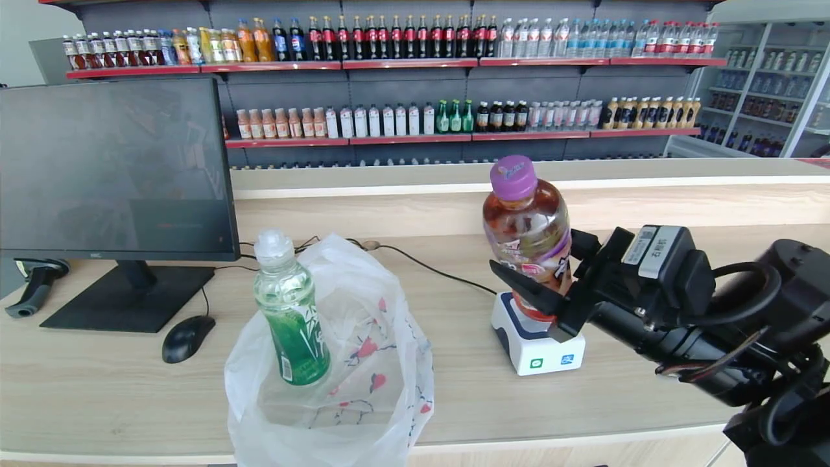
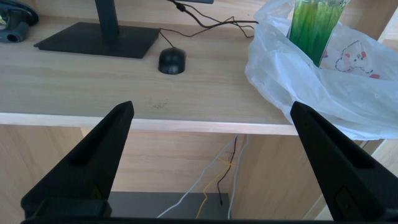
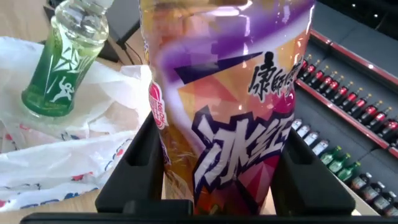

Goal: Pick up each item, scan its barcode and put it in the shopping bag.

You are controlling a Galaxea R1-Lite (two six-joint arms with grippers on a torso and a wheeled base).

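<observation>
My right gripper (image 1: 541, 282) is shut on a purple-capped tea bottle (image 1: 527, 230), held upright just above the white barcode scanner (image 1: 537, 340) on the counter. The bottle's purple and orange label (image 3: 230, 106) sits between the black fingers (image 3: 137, 168) in the right wrist view. A green drink bottle (image 1: 290, 312) stands inside the translucent shopping bag (image 1: 363, 363) at the counter's front. In the left wrist view, the green bottle (image 2: 316, 25) and the bag (image 2: 336, 74) lie ahead. My left gripper (image 2: 211, 162) hangs open by the counter's front edge, holding nothing.
A monitor (image 1: 117, 168) on a black stand, a mouse (image 1: 187, 337) and a handheld scanner (image 1: 32, 288) occupy the counter's left. Cables (image 1: 428, 266) run behind the bag. Shelves of bottles (image 1: 454, 78) line the back wall beyond a raised ledge.
</observation>
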